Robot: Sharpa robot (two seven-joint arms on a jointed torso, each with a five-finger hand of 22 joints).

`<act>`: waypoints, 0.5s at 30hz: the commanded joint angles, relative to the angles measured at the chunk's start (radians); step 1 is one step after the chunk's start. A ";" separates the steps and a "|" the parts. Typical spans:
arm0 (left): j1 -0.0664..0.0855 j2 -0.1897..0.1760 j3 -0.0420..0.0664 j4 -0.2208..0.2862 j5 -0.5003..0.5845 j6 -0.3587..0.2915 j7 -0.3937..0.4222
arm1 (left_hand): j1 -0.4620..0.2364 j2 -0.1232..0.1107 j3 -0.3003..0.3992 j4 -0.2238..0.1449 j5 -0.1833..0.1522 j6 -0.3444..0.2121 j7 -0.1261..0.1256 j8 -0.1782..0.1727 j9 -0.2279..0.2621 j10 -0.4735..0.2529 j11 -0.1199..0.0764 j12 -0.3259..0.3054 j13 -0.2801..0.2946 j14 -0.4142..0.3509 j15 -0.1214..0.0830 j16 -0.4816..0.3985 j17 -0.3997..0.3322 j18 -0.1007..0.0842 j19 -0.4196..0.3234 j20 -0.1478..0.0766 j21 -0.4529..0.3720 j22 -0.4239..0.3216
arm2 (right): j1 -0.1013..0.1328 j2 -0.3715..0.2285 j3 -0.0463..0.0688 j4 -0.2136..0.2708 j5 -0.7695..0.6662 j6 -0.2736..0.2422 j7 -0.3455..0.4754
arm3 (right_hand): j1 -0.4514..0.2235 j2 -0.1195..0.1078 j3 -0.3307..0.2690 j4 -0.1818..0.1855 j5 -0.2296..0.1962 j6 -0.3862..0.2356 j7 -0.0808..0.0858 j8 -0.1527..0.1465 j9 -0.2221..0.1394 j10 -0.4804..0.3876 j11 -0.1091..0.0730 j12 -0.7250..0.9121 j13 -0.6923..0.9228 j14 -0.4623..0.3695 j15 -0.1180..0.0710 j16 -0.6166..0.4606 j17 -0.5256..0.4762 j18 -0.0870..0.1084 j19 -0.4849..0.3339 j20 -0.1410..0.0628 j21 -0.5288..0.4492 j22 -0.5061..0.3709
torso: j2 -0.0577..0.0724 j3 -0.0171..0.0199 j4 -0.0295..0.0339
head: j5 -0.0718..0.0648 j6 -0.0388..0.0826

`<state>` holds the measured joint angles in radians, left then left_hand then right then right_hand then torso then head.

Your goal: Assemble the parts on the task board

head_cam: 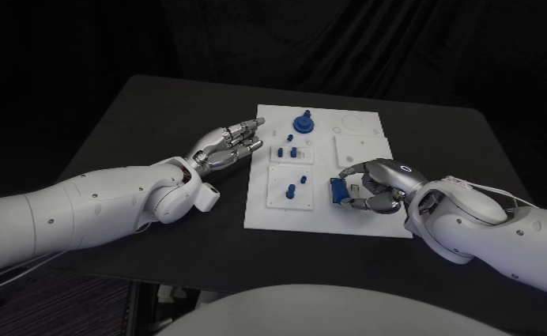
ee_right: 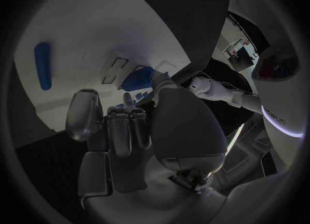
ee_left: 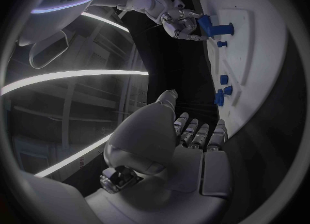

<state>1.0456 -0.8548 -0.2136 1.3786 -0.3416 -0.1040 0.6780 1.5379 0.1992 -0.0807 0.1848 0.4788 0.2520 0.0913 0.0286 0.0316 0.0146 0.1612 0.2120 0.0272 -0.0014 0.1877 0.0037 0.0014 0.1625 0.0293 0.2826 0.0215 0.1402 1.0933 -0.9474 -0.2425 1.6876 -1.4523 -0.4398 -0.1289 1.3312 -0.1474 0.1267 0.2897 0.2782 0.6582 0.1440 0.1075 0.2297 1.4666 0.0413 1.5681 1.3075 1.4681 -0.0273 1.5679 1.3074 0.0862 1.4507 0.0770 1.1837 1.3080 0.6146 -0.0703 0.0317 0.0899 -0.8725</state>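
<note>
The white task board (head_cam: 367, 217) lies in the middle of the table. My right hand (head_cam: 379, 183) is over its near right part, fingers curled around a blue block (head_cam: 338, 191) that it holds above the board. The left wrist view shows that right hand (ee_left: 175, 17) gripping the blue block (ee_left: 206, 25); the right wrist view shows the block (ee_right: 137, 78) between the fingertips. My left hand (head_cam: 229, 145) hovers beside the board's left edge, fingers stretched out, holding nothing. A round blue part (head_cam: 304, 124) stands at the board's far side.
Small blue pegs (head_cam: 289, 150) stand in a raised plate mid-board, and another peg (head_cam: 292, 190) stands in the plate nearer me. A long blue piece (ee_right: 43, 65) lies on the board in the right wrist view. Black table (head_cam: 149, 115) surrounds the board.
</note>
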 commanded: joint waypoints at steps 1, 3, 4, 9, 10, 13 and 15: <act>-0.002 0.000 0.001 0.003 0.002 0.012 0.017 | -0.003 0.006 0.005 -0.002 0.004 -0.004 0.004 0.006 0.001 0.000 0.000 0.005 0.001 0.001 0.002 -0.004 -0.001 0.007 0.002 0.005 0.001 -0.001 | 0.000 -0.008 0.001 0.012 0.000 -0.030 0.011 | -0.012 -0.004 -0.005 0.002 0.000 -0.009 0.000 -0.007 -0.007 0.104 0.001 0.003 0.263 0.103 0.002 0.003 0.263 -0.008 -0.003 0.004 -0.004 0.160 | 0.001 0.0002 -0.0014 | 0.001 0.000; -0.002 0.000 0.001 0.003 0.002 0.012 0.017 | -0.003 0.006 0.005 -0.002 0.004 -0.004 0.004 0.006 0.001 0.000 0.000 0.005 0.001 0.001 0.002 -0.004 -0.001 0.007 0.002 0.005 0.001 -0.001 | 0.000 -0.012 0.001 0.019 0.000 -0.035 0.013 | -0.017 -0.008 -0.008 0.003 0.001 -0.019 0.000 -0.010 -0.013 0.104 0.001 0.003 0.263 0.103 0.002 0.003 0.263 -0.008 -0.003 0.004 -0.005 0.160 | 0.000 0.0000 -0.0012 | 0.001 0.000; -0.002 -0.001 0.001 0.003 0.002 0.012 0.017 | -0.003 0.006 0.005 -0.002 0.004 -0.004 0.004 0.006 0.001 0.000 0.000 0.005 0.001 0.001 0.002 -0.004 -0.001 0.007 0.002 0.005 0.001 -0.001 | 0.000 -0.015 0.001 0.023 0.000 -0.039 0.015 | -0.020 -0.011 -0.010 0.003 0.002 -0.029 -0.001 -0.013 -0.019 0.104 0.001 0.003 0.263 0.103 0.002 0.003 0.263 -0.008 -0.003 0.004 -0.005 0.160 | 0.000 0.0001 -0.0013 | 0.001 0.000; -0.002 -0.001 0.001 0.003 0.002 0.012 0.017 | -0.003 0.006 0.005 -0.002 0.004 -0.004 0.004 0.006 0.001 0.000 0.000 0.005 0.001 0.001 0.002 -0.004 -0.001 0.007 0.002 0.005 0.001 -0.001 | 0.000 -0.028 0.000 0.037 0.003 -0.059 0.024 | -0.023 -0.013 -0.011 0.004 0.002 -0.036 -0.001 -0.016 -0.023 0.104 0.000 0.003 0.263 0.103 0.001 0.003 0.263 -0.009 -0.003 0.003 -0.004 0.160 | 0.000 0.0012 -0.0020 | 0.001 0.000; -0.003 -0.001 0.001 0.003 0.002 0.013 0.017 | -0.003 0.006 0.005 -0.002 0.004 -0.004 0.004 0.006 0.001 0.000 0.000 0.005 0.001 0.001 0.002 -0.004 -0.001 0.007 0.002 0.005 0.001 -0.001 | 0.000 -0.030 0.000 0.038 0.004 -0.061 0.026 | -0.023 -0.012 -0.010 0.003 0.003 -0.036 -0.002 -0.016 -0.024 0.104 0.000 0.003 0.263 0.103 0.001 0.003 0.263 -0.009 -0.002 0.003 -0.003 0.160 | 0.000 0.0011 -0.0019 | 0.001 0.000; -0.003 -0.001 0.001 0.003 0.002 0.013 0.017 | -0.003 0.006 0.005 -0.002 0.004 -0.004 0.004 0.006 0.001 0.000 0.000 0.005 0.001 0.001 0.002 -0.004 -0.001 0.007 0.002 0.005 0.001 -0.001 | 0.000 -0.036 0.000 0.041 0.006 -0.064 0.028 | -0.016 -0.003 -0.003 0.000 0.002 -0.036 -0.004 -0.017 -0.030 0.104 -0.003 0.003 0.263 0.103 -0.001 0.003 0.263 -0.008 -0.002 0.002 -0.004 0.160 | 0.000 0.0011 -0.0014 | -0.001 0.000; -0.003 -0.001 0.001 0.003 0.002 0.013 0.017 | -0.003 0.006 0.005 -0.002 0.004 -0.004 0.004 0.006 0.001 0.000 0.000 0.005 0.001 0.001 0.002 -0.004 -0.001 0.007 0.002 0.005 0.001 -0.001 | 0.000 -0.038 0.000 0.042 0.009 -0.064 0.029 | -0.004 0.008 0.005 -0.004 0.001 -0.034 -0.005 -0.017 -0.035 0.104 -0.004 0.003 0.263 0.103 -0.002 0.003 0.263 -0.009 -0.002 0.001 -0.004 0.160 | 0.000 0.0010 -0.0016 | -0.001 0.000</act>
<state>1.0447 -0.8562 -0.2136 1.3794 -0.3416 -0.1030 0.6779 1.5379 0.1992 -0.0807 0.1848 0.4788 0.2520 0.0913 0.0286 0.0316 0.0146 0.1612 0.2120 0.0272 -0.0014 0.1877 0.0037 0.0016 0.1625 0.0293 0.2826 0.0215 0.1402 1.0933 -0.9834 -0.2427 1.7259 -1.4485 -0.4751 -0.1107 1.3281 -0.1504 0.1297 0.2866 0.2782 0.6300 0.1404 0.0966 0.1959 1.4666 0.0413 1.5682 1.3075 1.4681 -0.0273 1.5679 1.3074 0.0862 1.4508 0.0769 1.1837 1.3078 0.6147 -0.0692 0.0301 0.0895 -0.8725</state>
